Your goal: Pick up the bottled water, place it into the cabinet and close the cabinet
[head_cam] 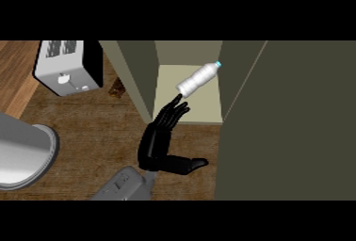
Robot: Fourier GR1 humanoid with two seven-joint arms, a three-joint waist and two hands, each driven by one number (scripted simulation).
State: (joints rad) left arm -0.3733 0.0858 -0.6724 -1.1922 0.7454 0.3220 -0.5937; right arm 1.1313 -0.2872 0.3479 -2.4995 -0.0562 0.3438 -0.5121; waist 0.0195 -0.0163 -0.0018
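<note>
Bottled water [198, 80] seen white, cap light blue. Cabinet [278, 117] olive-grey, shelf cream. Hand [161, 136] black. Counter [90, 136] brown woodgrain. Toaster [66, 66] silver.

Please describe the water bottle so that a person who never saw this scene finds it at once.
Look for the open olive cabinet right of the toaster. Over its pale shelf lies the bottle, tilted, just beyond the hand's fingertips. Only it is white with a blue cap.
</note>
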